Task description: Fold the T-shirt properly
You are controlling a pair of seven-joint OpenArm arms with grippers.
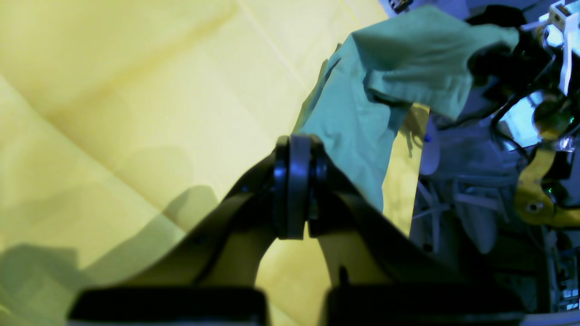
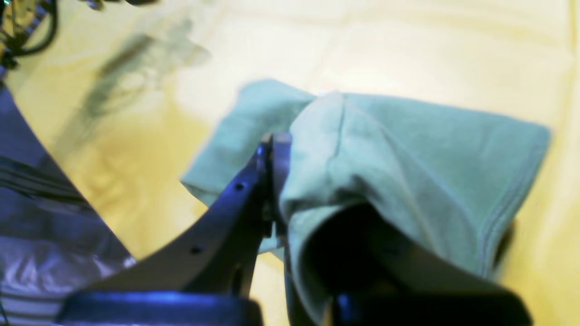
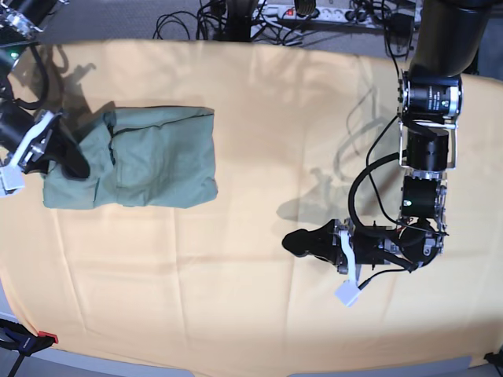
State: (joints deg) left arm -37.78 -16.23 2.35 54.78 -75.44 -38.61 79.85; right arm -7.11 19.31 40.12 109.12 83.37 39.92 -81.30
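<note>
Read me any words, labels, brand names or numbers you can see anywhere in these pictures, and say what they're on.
No readable text in any view.
T-shirt: plain, no print showing.
Yellow cloth: plain.
Power strip at the far edge: markings, if any, too small to read.

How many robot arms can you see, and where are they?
2. The right gripper is at the table's left edge in the base view, shut on the T-shirt. The left gripper is shut and empty over the yellow-orange cloth, away from the shirt.
</note>
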